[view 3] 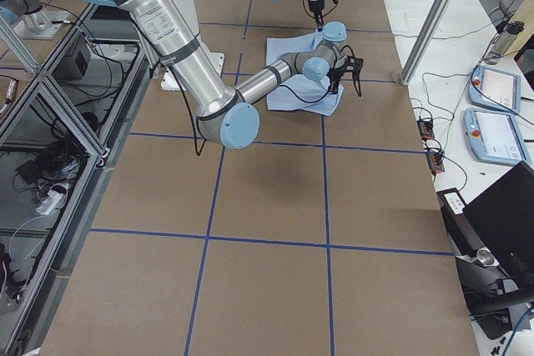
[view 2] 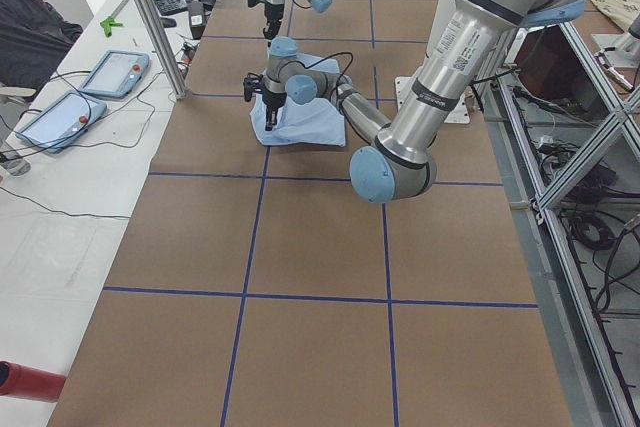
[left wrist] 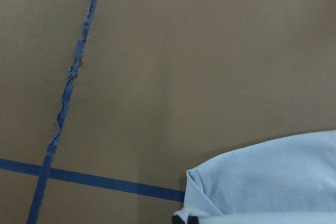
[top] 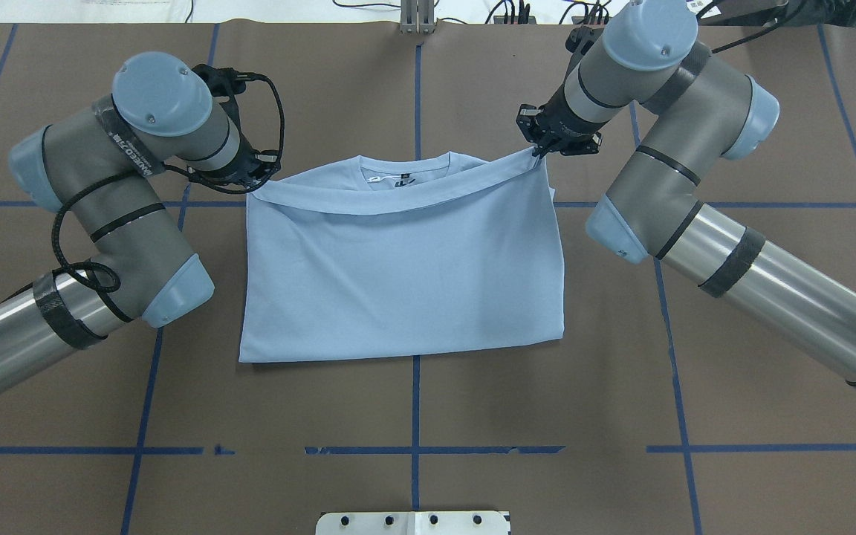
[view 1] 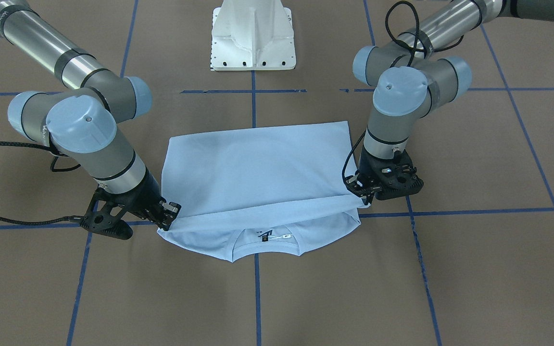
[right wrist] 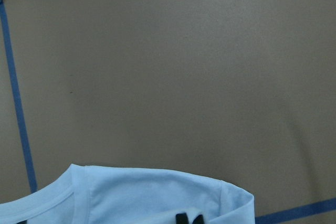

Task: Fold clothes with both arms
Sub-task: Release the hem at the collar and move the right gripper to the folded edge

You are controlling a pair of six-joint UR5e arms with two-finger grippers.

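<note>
1. A pale blue fabric T-shirt [top: 398,275] lies at the middle of the brown, blue-taped surface [top: 733,386]. Its round ribbed collar [view 1: 267,251] points to the surface edge opposite the white pedestal base [view 1: 253,36].
2. The garment is doubled over. The upper layer covers the body and its free edge stops just short of the collar. The black neck label [view 1: 266,235] is exposed.
3. The left claw [top: 263,172], black and two-fingered, is closed narrow on the upper layer's corner on the robot's left.
4. The right claw [top: 543,148], of the same type, is pinched onto the opposite corner of that layer and holds it slightly raised.
5. The free edge sags between the two claws.
</note>
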